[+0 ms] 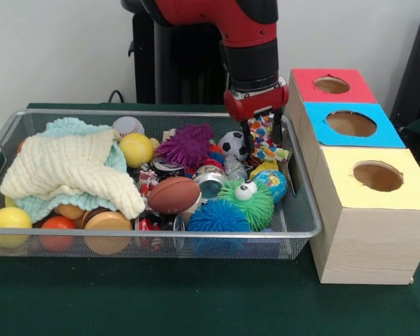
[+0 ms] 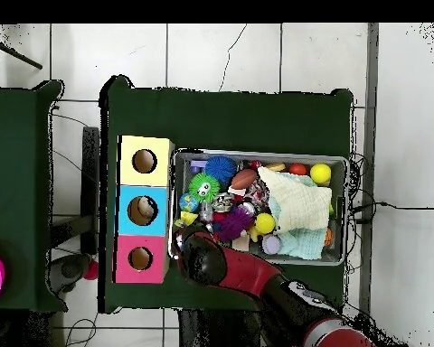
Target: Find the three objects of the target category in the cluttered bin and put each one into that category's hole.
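We see the hand (image 1: 260,137) open at a crinkly multicoloured snack packet (image 1: 264,143), just above the silver wire-mesh bin's (image 1: 161,239) corner, beside the blue-panelled round hole (image 1: 351,123).

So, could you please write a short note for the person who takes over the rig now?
Pincer: lowered into the silver wire mesh bin at the end nearest the pale wooden three-hole box, among colourful patterned wrappers; open.
The bin holds balls, cans, spiky toys and a cream cloth.
The round hole in the blue panel seems to hold something pale in the overhead view; unclear what.
Left: keep searching and dropping.
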